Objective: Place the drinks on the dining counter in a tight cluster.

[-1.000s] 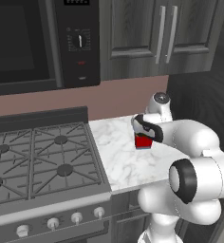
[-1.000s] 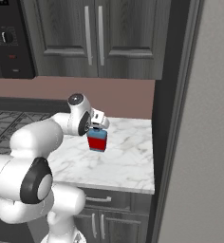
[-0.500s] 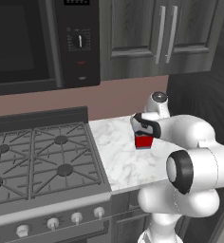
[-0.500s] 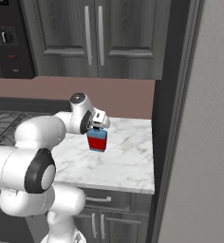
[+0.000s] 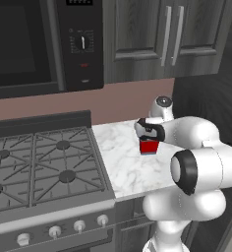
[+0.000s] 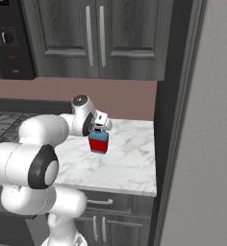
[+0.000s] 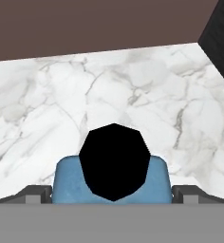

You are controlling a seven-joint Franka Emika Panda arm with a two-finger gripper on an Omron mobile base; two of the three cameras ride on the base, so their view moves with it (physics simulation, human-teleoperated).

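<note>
- The jaws stood wide open, one fingertip [image 7: 38,193] on each side of the squat red-and-blue bottle [image 6: 98,141], with no grip made.
- The gripper [image 6: 100,126] hung directly above the bottle's black cap [image 7: 114,161].
- The bottle stood upright on the small marble tabletop [image 5: 132,162] beside the gas stove [image 5: 39,167], not on the dining counter.
- Step in hand, as judged: the approach for pickup of this drink.
- Next move, as judged: lower the jaws around the body, close, lift, then carry it to the dining counter.
</note>
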